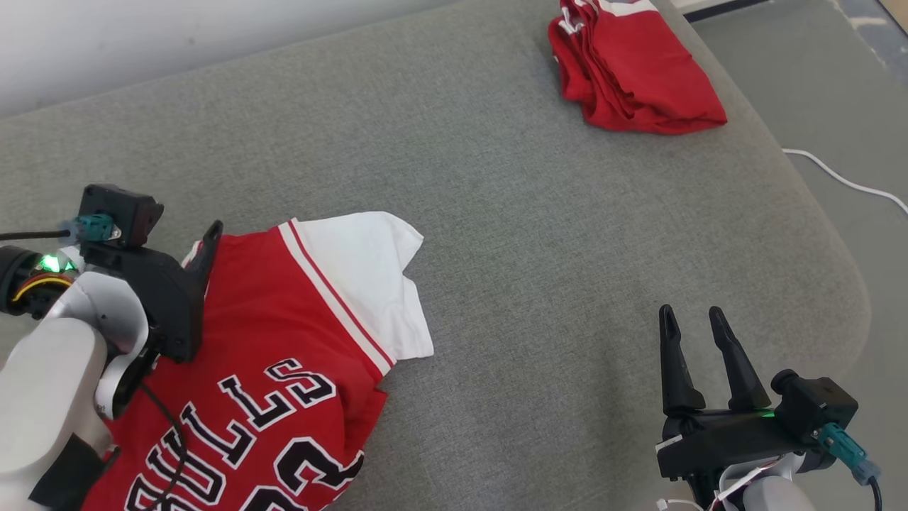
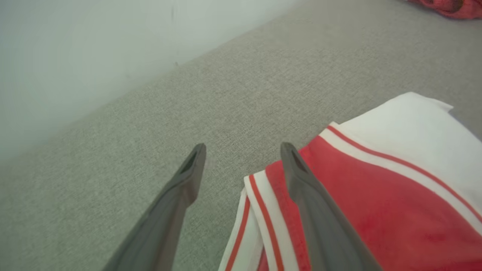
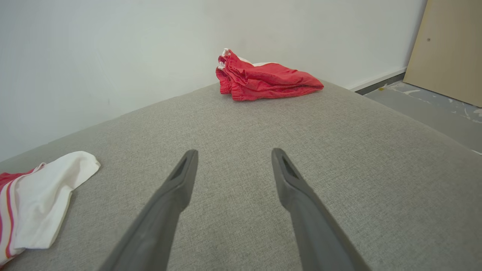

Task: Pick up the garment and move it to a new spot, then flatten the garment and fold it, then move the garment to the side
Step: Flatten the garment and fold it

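One red basketball jersey with white trim and black-and-white lettering (image 1: 284, 355) is spread at the near left of a grey woven cushion (image 1: 532, 213). Its long axis is slanted from lower left to upper right in the head view, with the white sleeve end pointed away. The left gripper (image 2: 243, 148) is held with its fingers apart at the jersey's far left collar, one finger over the striped edge and the other over bare cushion; contact cannot be told. The right gripper (image 1: 690, 312), likewise spread and empty, is placed well to the jersey's right. A folded red garment (image 1: 638, 85) is laid at the far right corner.
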### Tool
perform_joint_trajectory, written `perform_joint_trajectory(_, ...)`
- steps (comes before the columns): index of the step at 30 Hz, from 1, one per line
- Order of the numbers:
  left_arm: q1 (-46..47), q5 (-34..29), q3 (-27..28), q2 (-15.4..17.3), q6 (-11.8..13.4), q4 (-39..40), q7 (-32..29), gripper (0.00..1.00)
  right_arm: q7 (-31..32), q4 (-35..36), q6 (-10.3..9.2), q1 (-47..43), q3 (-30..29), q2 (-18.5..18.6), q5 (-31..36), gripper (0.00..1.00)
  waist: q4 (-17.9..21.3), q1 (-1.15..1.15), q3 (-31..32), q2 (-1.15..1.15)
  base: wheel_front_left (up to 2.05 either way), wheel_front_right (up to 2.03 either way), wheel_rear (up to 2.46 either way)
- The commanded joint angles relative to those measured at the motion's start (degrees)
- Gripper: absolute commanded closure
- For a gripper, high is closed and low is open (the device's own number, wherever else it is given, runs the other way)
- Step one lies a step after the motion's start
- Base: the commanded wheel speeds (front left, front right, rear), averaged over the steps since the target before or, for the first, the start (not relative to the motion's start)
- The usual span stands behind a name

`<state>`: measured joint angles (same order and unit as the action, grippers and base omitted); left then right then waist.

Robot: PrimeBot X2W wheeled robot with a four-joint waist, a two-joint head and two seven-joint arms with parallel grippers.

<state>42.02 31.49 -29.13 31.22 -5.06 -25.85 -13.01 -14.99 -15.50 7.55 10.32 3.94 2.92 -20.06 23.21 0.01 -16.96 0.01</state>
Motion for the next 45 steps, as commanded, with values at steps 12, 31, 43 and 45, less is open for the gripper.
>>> perform_joint_trajectory(12,0.21,2.03,-3.77,-0.39,-1.68,-6.97,-4.61,0.54,-0.24,0.13,-0.16,1.02,-0.48,-0.04,-0.31,0.0,1.19,-0.01,-1.89,-0.01,0.0,0.0,0.0)
perform_joint_trajectory(31,7.41,0.85,5.61,4.31,4.89,-4.86,15.31,1.0,-0.14,1.1,-0.16,0.4,-3.21,-0.02,3.42,0.0,-3.04,-0.01,0.61,-0.01,0.0,0.0,0.0)
perform_joint_trajectory(43,4.9,-0.09,8.88,9.35,7.39,-10.26,22.7,0.0,-0.14,1.66,-0.16,1.3,-3.94,-0.04,4.92,0.0,-3.26,-0.01,-0.61,-0.01,0.0,0.0,0.0)
perform_joint_trajectory(45,4.94,-0.26,8.78,8.64,7.48,-10.6,24.15,0.0,-0.14,1.63,-0.16,1.32,-4.07,-0.02,5.14,0.0,-3.63,-0.01,-0.32,-0.01,0.0,0.0,0.0)
